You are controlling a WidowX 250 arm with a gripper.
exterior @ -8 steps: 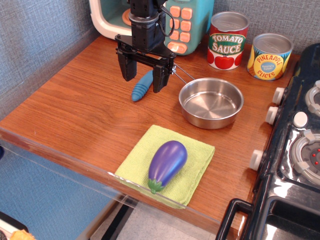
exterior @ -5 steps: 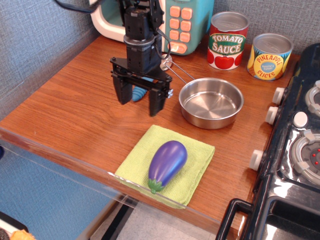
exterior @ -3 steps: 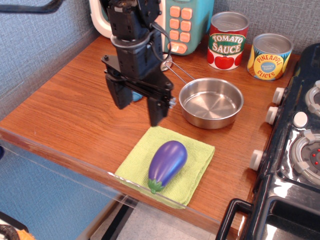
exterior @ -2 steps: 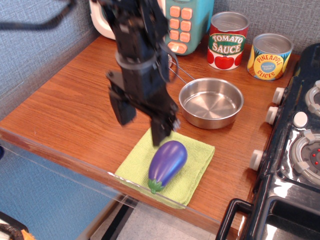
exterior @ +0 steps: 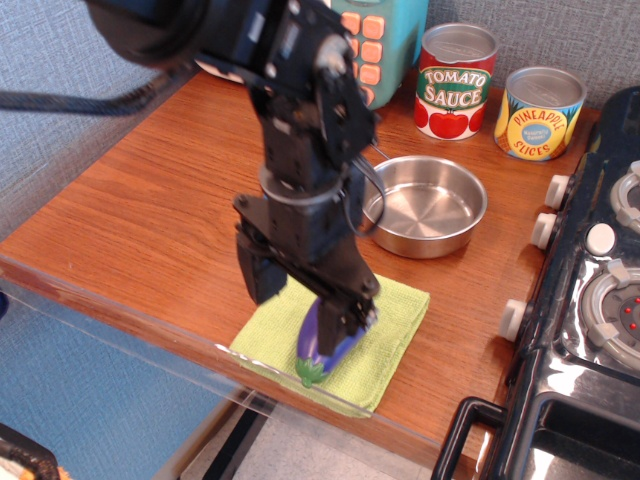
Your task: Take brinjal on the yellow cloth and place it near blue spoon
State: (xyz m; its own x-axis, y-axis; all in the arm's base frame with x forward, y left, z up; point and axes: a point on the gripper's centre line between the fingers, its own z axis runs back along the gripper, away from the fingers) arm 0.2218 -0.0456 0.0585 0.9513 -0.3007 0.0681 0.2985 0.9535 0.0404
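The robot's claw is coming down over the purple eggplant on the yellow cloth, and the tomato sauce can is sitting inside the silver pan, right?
Not quite. The tomato sauce can stands on the wooden counter behind the silver pan, not inside it; the pan holds nothing, as the observation.image view shows. The rest is right: the gripper is over the eggplant on the yellow cloth.

Wooden counter point(exterior: 150, 200), grey textured wall point(exterior: 60, 110), black toy stove point(exterior: 590, 330)

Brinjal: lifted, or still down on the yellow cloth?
Still down. The brinjal lies on the yellow cloth, stem end toward the front edge. The open gripper has one finger over it, the other off to its left; contact cannot be told.
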